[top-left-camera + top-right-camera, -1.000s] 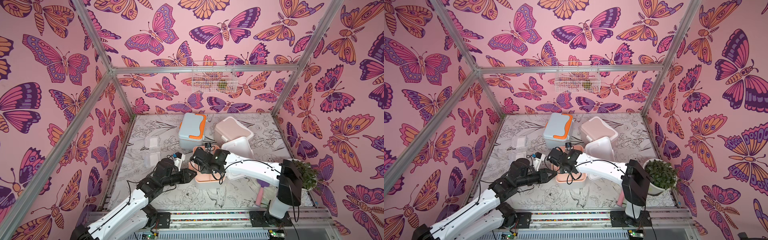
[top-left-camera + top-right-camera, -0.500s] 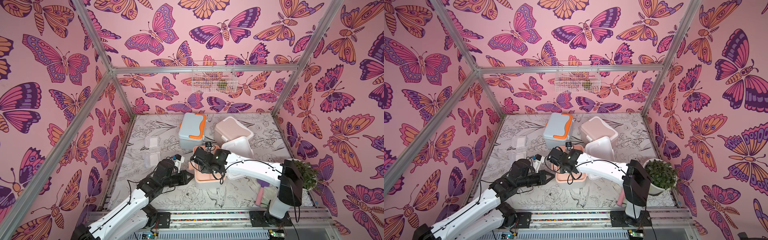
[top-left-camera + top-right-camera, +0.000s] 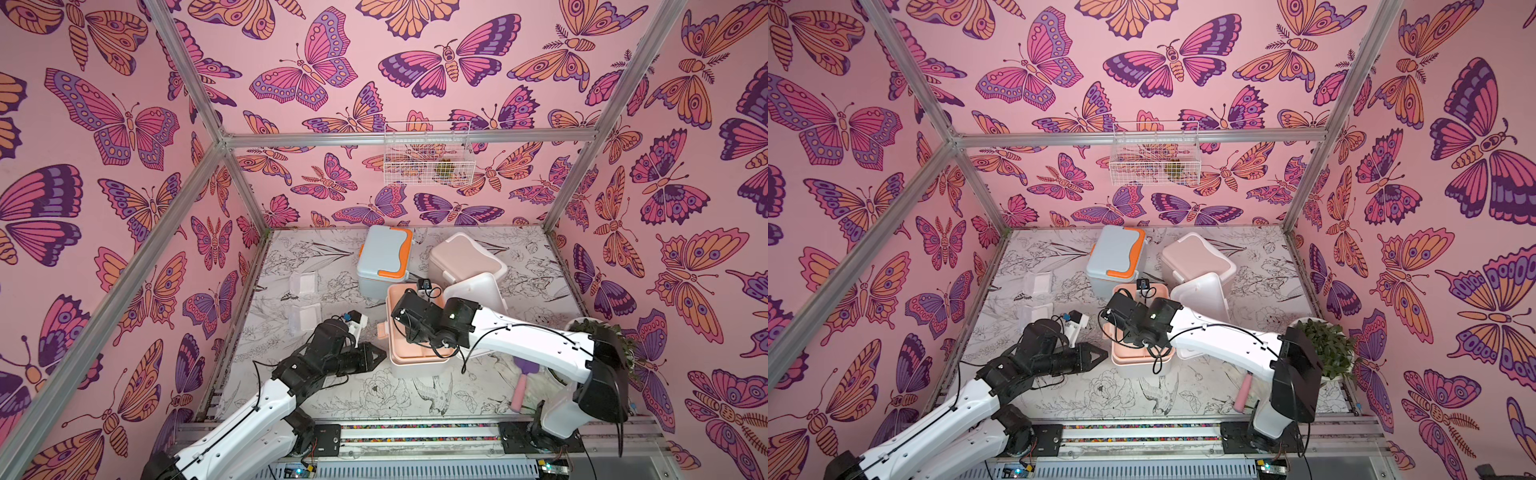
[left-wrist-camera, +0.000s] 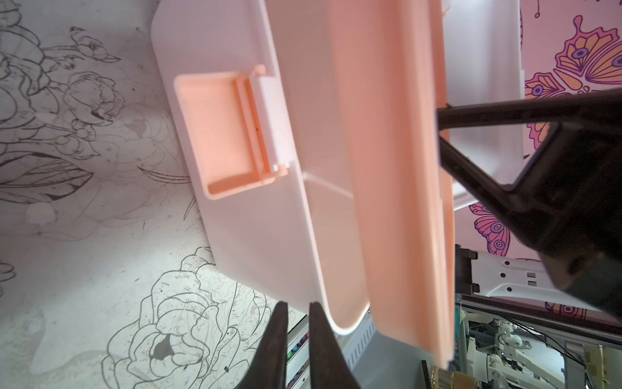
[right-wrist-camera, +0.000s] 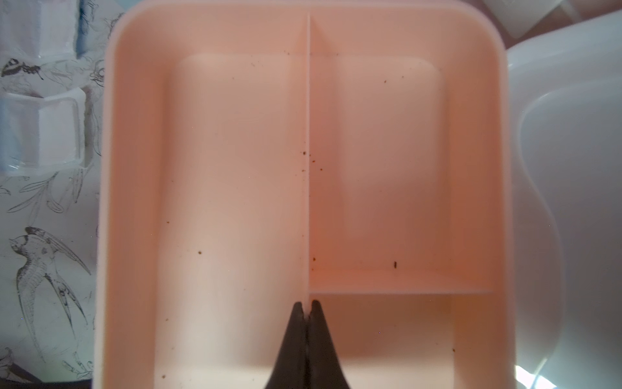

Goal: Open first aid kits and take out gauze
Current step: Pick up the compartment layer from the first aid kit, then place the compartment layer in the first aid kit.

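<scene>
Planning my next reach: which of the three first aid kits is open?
The white kit at the front: its lid is off and its peach tray exposed. The blue kit and the pink kit behind it are lidded.

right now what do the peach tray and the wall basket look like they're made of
Tray: moulded plastic, smooth with a dull sheen; it has thin one-piece dividers and rounded corners.
Basket: thin white-coated wire, probably metal; it is an open grid you can see through.

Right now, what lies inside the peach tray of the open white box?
The peach tray holds only dark specks in its three compartments. The right gripper pinches its divider. The floor of the white box below is covered.
</scene>
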Controlling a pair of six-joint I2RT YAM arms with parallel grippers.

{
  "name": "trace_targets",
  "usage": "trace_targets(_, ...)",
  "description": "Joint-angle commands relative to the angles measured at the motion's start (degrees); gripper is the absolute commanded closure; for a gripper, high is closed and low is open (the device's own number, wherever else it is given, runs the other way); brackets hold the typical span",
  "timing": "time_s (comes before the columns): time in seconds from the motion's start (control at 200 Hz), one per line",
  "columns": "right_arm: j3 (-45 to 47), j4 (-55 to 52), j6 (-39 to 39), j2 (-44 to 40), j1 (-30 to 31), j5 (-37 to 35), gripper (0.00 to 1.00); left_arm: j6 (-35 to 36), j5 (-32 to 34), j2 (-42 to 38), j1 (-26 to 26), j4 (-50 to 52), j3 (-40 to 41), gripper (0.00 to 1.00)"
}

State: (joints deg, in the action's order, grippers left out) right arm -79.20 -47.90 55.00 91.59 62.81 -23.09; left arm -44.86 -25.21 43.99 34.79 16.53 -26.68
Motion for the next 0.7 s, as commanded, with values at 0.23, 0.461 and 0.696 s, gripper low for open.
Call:
trace_targets(0.23, 7.31, 9.22, -5.12, -13.59, 0.56, 0.17, 1.0, 3.19, 4.36, -6.52, -0.44, 12.69, -7.73, 0.65)
trace_targets(0.461, 13.27, 15.95, -8.46, -24.69, 0.56, 0.01, 1.0, 4.93, 6.44, -10.35, -0.56, 17.54, -11.56, 0.33)
trace_targets(0.696, 20.08, 19.28, -12.04, -38.38, 0.56, -1.65, 1.0, 6.14, 7.27, -12.56, -0.61, 21.12, -15.37, 0.0)
